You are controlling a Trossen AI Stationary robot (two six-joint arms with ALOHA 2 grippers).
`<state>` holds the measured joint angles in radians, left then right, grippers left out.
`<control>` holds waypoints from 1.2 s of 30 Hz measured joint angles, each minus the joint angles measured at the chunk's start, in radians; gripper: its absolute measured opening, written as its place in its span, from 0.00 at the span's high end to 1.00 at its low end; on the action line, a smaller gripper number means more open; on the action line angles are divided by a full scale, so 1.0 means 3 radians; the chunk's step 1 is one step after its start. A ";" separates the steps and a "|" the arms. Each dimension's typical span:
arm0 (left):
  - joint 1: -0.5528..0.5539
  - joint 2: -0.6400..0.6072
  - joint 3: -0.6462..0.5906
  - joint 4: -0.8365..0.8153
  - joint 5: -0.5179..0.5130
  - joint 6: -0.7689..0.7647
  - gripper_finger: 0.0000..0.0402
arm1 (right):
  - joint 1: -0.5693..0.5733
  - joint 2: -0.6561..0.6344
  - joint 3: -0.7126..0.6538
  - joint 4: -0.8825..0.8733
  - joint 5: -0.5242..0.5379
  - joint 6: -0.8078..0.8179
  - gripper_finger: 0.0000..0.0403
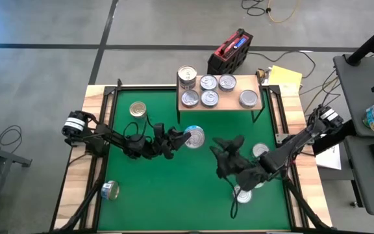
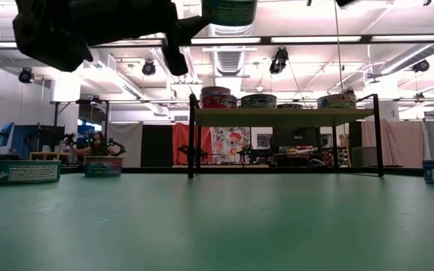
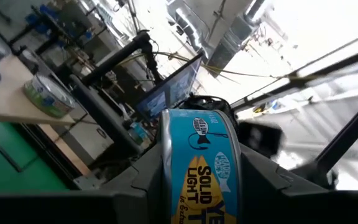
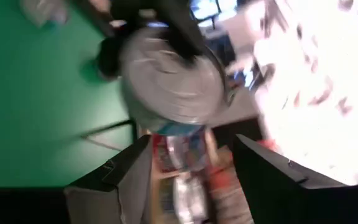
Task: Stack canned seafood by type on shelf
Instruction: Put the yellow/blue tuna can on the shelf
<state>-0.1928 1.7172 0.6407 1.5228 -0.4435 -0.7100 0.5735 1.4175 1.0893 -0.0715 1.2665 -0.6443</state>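
blue-labelled can (image 3: 199, 163) clamped in left gripper (image 1: 182, 139) (above the mat).

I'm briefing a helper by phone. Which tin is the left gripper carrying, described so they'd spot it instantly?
Start at the small light-wood shelf at the green mat's far edge. Just in front of it, the left gripper holds a short round silver-topped tin in the air. Its bright blue label with a yellow patch marks it out, and it alone is lifted off the mat.

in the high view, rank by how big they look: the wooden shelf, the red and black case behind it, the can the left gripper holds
1. wooden shelf
2. red and black case
3. can in the left gripper
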 joint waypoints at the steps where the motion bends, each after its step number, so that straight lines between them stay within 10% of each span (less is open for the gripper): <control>1: 0.0000 0.0000 0.0000 0.0001 -0.0001 0.0096 0.69 | -0.0012 -0.0070 -0.0005 -0.0081 -0.0042 0.0336 0.49; 9: 0.0000 0.0000 0.0001 0.0008 0.0025 0.0202 0.69 | -0.0317 -0.0950 -0.0097 -0.1066 -0.1359 0.3302 0.51; 14: -0.0002 0.0000 0.0126 -0.0001 0.0049 0.0269 0.69 | -0.0472 -0.1214 -0.0422 -0.0815 -0.1872 0.3729 0.47; 36: 0.0005 0.0001 0.0197 -0.0251 0.0052 0.0295 0.69 | -0.0233 -0.1008 -0.0912 0.0289 -0.1689 0.1540 0.39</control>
<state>-0.1912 1.7176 0.6998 1.4475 -0.4278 -0.6214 0.5036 1.1150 0.8158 0.0151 0.7597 -0.1823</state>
